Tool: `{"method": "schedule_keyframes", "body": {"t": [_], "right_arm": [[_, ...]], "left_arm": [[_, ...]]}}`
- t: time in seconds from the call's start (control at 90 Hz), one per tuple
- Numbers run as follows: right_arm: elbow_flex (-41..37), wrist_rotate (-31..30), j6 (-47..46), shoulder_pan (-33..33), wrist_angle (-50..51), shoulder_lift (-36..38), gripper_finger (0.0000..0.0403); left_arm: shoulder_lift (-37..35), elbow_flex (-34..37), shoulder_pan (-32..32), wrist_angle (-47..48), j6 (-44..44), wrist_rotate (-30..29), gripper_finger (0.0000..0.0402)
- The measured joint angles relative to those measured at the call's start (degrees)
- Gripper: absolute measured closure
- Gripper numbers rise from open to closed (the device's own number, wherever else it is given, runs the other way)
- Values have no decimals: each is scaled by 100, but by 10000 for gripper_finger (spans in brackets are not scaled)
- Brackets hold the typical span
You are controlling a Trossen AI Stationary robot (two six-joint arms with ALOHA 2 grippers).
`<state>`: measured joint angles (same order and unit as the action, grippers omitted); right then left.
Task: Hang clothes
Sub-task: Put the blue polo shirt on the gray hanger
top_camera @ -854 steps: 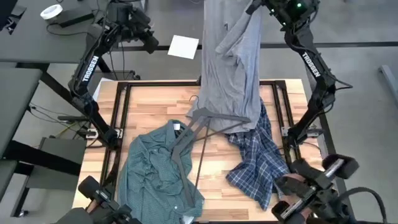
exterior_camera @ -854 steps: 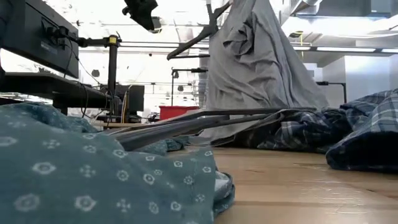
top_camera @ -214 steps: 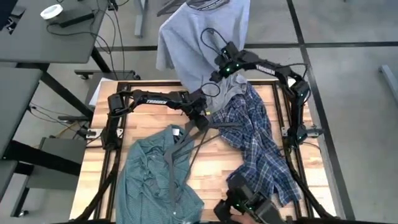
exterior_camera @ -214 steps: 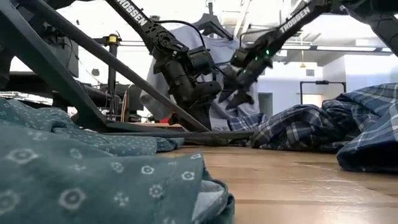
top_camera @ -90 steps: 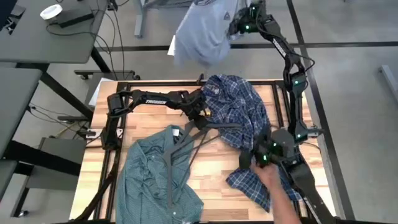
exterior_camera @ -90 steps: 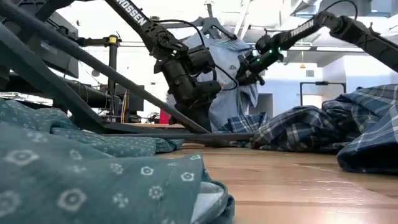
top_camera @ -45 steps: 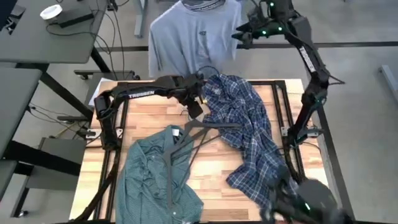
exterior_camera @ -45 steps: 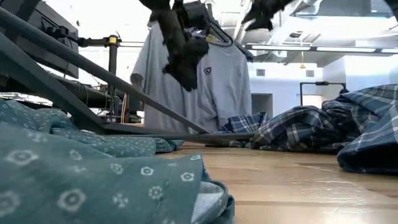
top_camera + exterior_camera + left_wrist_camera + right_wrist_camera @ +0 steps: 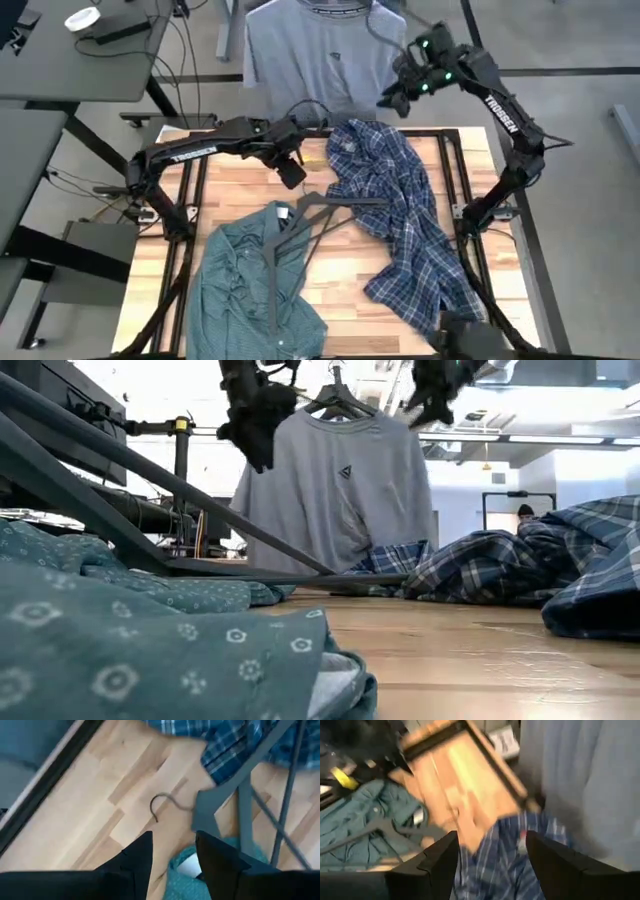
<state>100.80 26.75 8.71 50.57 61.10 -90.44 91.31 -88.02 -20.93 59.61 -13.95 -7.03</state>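
The grey long-sleeve tee [image 9: 325, 50] hangs on a dark hanger [image 9: 338, 398] beyond the table's far edge, chest logo facing the table. The blue-white plaid shirt [image 9: 400, 215] lies crumpled on the right half of the table. The green patterned shirt [image 9: 250, 285] lies at the near left. My left gripper [image 9: 291, 168] hovers open above the far middle of the table, over a loose hanger's hook [image 9: 159, 806]. My right gripper [image 9: 393, 96] is open in the air by the tee's sleeve, above the plaid shirt's far end [image 9: 502, 855].
Loose grey hangers [image 9: 310, 225] lie across the table's middle, between the green and plaid shirts, partly on the green shirt. A black frame [image 9: 190, 200] runs round the tabletop. Bare wood [image 9: 240, 180] shows at the far left.
My right gripper has come back from the hung tee toward the table and down, and now stands over the plaid shirt's far end. My left gripper has risen and shifted toward the table's left. The grey tee, twisted and swinging a few seconds ago, now hangs flat.
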Motion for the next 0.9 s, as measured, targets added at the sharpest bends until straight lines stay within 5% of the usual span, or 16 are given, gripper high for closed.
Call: {"method": "schedule_keyframes", "body": {"t": [0.133,0.289,0.456,0.667,0.9], "right_arm": [[-1765,-30,-938,-296,-1623,-96,186],[-2866,-657,-1665,-707,-3280,-701,186],[-2923,-1402,-1593,-1127,-3262,-1569,186],[-2916,-1271,-1940,-1742,-3472,-2192,186],[-2224,-699,-2943,-2535,-4844,-2846,186]], "left_arm": [[-357,907,-322,-669,175,974,270],[-476,1460,-480,-923,542,1301,270],[-474,1553,-485,-811,1128,1357,270],[-474,1553,-483,-758,1469,1445,270],[-474,1553,-551,-770,1574,1443,270]]}}
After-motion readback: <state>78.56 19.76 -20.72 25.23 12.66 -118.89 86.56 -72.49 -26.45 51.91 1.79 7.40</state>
